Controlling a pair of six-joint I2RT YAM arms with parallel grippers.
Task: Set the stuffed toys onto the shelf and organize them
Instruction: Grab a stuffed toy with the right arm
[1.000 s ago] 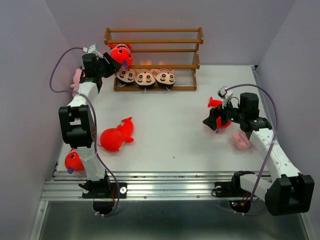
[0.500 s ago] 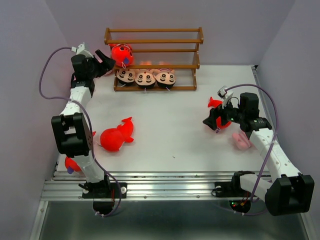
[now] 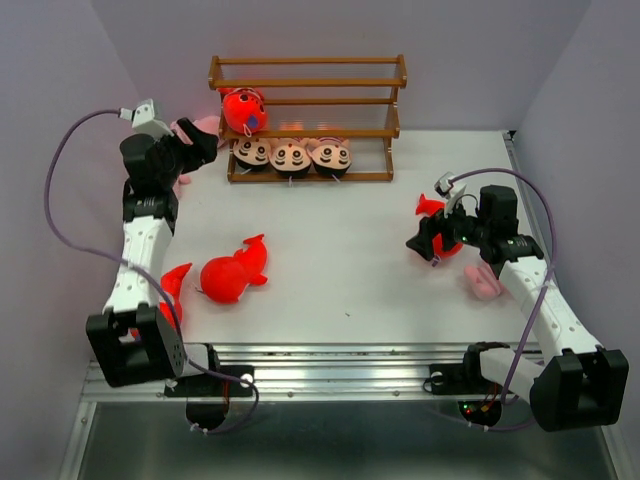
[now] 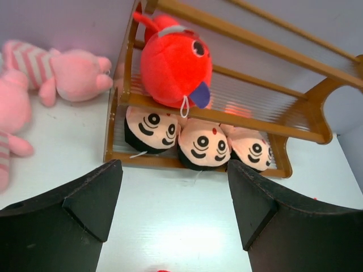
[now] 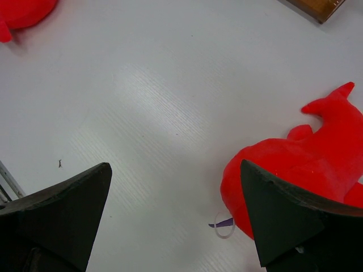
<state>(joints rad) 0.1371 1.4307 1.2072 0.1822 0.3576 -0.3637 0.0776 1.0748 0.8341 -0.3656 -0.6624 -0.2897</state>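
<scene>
Top external and left wrist, far-left corner first: you have two pink striped toys on the table [image 3: 350, 300]. The far pink frog [image 4: 62, 69] lies just left of the shelf [image 3: 305, 82]. The near pink frog [image 4: 10, 113] is cut off by the left wrist frame edge.

Your left gripper [image 4: 174, 170] hangs in front of the shelf's left end. Its jaws are spread wide and hold nothing.

The shelf stands at the far edge of the table by the back wall. The shelved red fish [image 4: 173, 62] sits at the left end of the middle tier, with a purple tag hanging off the rail. Three boy dolls [image 4: 203, 144] fill the bottom tier from the left. They sit side by side, touching, faces out.

On the near-left part of the table, the hidden red fish [image 3: 172, 285] pokes out from behind your left arm. Just right of it, the loose red fish [image 3: 232, 277] lies on its side.

On the right side, your right gripper [image 5: 176, 167] is low over the table with its jaws wide apart. The right red fish [image 5: 295, 170] lies at its right finger [image 5: 278, 215], partly inside the gap. You cannot tell from these views whether they touch. The right pink frog [image 3: 483, 282] lies on the table just near-right of that fish, beside your right arm.
</scene>
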